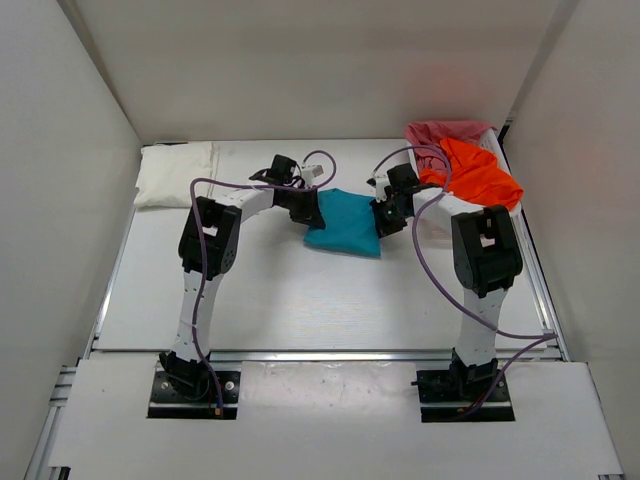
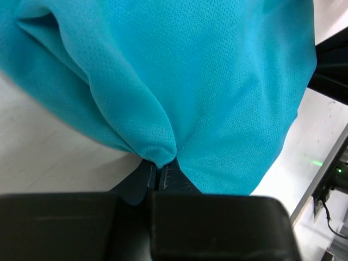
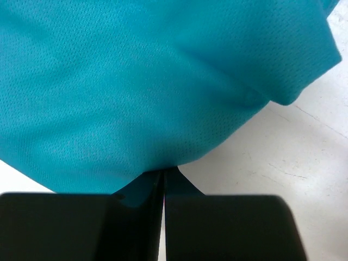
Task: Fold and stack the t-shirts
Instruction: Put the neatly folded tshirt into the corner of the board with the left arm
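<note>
- A white plastic basket (image 1: pixel 501 142) sits just beyond the right hand (image 1: pixel 384 218), on its right. It holds a crumpled bright orange cloth t-shirt (image 1: pixel 478 172) lying over a pinkish-red cloth t-shirt (image 1: pixel 445 131).
- The left hand (image 1: pixel 312 210) and the right hand are both clamped tight on the teal-blue cloth t-shirt (image 1: pixel 345 226), which is folded between them.
- A folded white cloth t-shirt (image 1: pixel 175 172) lies on the white counter (image 1: pixel 300 300), well off to the left hand's left.

The teal t-shirt (image 2: pixel 217 81) is cut off by both wrist views' edges; the pinkish-red t-shirt (image 1: pixel 445 131) is largely covered by the orange t-shirt (image 1: pixel 478 172).
</note>
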Motion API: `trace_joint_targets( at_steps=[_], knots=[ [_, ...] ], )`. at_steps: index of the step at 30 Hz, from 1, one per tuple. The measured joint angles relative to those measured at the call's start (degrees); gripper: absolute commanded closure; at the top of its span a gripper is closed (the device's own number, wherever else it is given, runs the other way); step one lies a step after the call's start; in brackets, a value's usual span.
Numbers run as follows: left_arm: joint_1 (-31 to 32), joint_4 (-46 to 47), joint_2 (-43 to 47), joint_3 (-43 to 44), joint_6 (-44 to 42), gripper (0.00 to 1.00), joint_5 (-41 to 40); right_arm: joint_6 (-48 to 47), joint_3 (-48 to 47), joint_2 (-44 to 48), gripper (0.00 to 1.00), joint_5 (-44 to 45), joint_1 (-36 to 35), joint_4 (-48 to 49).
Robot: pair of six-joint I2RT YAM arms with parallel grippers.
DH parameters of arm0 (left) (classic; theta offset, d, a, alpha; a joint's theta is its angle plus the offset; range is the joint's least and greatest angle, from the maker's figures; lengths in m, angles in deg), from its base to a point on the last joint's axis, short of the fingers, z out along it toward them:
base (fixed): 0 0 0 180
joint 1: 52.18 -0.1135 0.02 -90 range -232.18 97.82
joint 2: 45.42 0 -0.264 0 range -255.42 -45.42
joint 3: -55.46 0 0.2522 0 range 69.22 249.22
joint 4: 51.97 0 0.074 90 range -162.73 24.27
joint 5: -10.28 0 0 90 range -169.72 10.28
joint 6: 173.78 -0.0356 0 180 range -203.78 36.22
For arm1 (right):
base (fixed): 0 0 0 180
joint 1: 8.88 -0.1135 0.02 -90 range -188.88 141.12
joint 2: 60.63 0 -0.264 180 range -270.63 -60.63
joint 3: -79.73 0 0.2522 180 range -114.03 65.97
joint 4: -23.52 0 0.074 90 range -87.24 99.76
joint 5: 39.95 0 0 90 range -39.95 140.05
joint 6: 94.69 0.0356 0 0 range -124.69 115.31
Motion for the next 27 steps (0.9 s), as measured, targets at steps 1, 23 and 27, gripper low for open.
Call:
trace_joint_targets(
  at_steps=[1, 23, 27],
  knots=[
    [0.04, -0.02, 0.0, -0.04, -0.04, 1.0, 0.35, -0.07, -0.02, -0.02, 1.0, 0.07, -0.02, 0.0],
    [-8.66, -6.86, 6.69, 8.83, -26.32, 1.0, -45.59, -4.66, 1.86, 11.54, 1.0, 3.45, -1.49, -1.31],
    [-9.31, -4.2, 6.69, 10.25, -32.5, 1.0, -53.81, -5.14, 1.86, 11.54, 1.0, 3.91, -2.54, -1.22]
  ],
)
